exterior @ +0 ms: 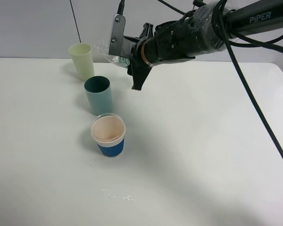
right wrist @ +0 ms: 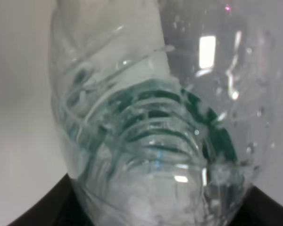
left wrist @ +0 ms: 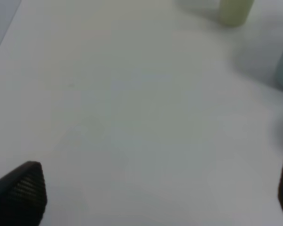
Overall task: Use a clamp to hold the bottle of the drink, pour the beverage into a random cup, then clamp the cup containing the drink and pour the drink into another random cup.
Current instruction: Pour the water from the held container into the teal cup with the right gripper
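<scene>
Grips the bottle of the drink (exterior: pixel 112 52) in the right gripper (exterior: pixel 127 59), jaws closed tight on the clear plastic body. Holds it in the air over the far part of the white table (exterior: pixel 203 155), tipped well off upright and roughly on its side. Hangs it near the rim of the pale yellow-green tumbler (exterior: pixel 81 60) and farther back than the teal-green cup (exterior: pixel 98 95), seemingly touching neither. Fills nearly the whole right wrist view with ribbed clear wall, green showing through and droplets clinging inside. Cannot tell how much liquid lies in it, nor where the mouth points. On the left half of the table, three upright cups in a slanted row, near one another: pale yellow-green tumbler farthest, teal-green cup next, dark inside, then the short blue-banded cup (exterior: pixel 108 135) nearest, beige inside. A few small drops (exterior: pixel 118 195) on the table, nearer than the blue-banded cup. Spreads the left gripper (left wrist: pixel 153 193) wide above the table, dark fingertips (left wrist: pixel 19 193) at opposite edges of its wrist view, only bare white surface between them. Beyond them, blurred, the pale tumbler and one edge of the teal-green cup.
</scene>
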